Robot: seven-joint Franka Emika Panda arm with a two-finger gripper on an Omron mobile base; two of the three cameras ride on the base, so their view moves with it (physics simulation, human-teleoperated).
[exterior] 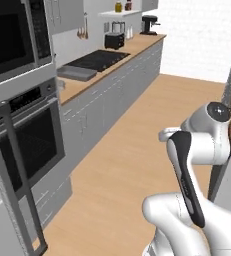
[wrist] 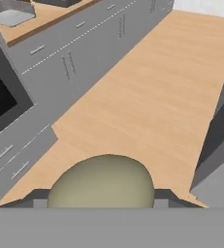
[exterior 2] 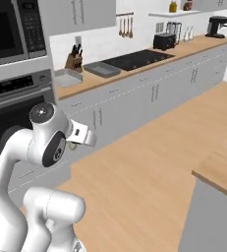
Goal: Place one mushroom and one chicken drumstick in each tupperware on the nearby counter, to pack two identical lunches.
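One mushroom (wrist: 101, 181) sits pinched in the gripper (wrist: 101, 196), its pale tan dome bulging up between the two dark finger tips in the hand view; in the right base view a small tan lump shows just under the hand. Carry step, by my reading: the piece is in hand and the arm is tucked close above the wooden floor (exterior 2: 154, 147), well apart from the counter (exterior 2: 134, 71). Two tupperware lie on that counter, the light grey one (exterior 2: 67, 77) nearest the oven (exterior 2: 12, 106), the darker grey one (exterior 2: 101, 69) just beside the stovetop (exterior 2: 134, 59). Both look empty from here, though their insides are too small to judge surely. Next move likely calls for the base to close on the counter, then a lift over a raised rim before the fingers let go. No drumsticks in sight. Around: knife block (exterior 2: 73, 60) behind the light container, toaster (exterior 2: 164, 41) and coffee machine (exterior 2: 218, 26) far along the counter past the stovetop. Island corner (exterior 2: 218, 197) stands across the floor from the counter; a long upright handle (exterior: 14, 165) in front of the oven projects close by, worth minding when the base turns.
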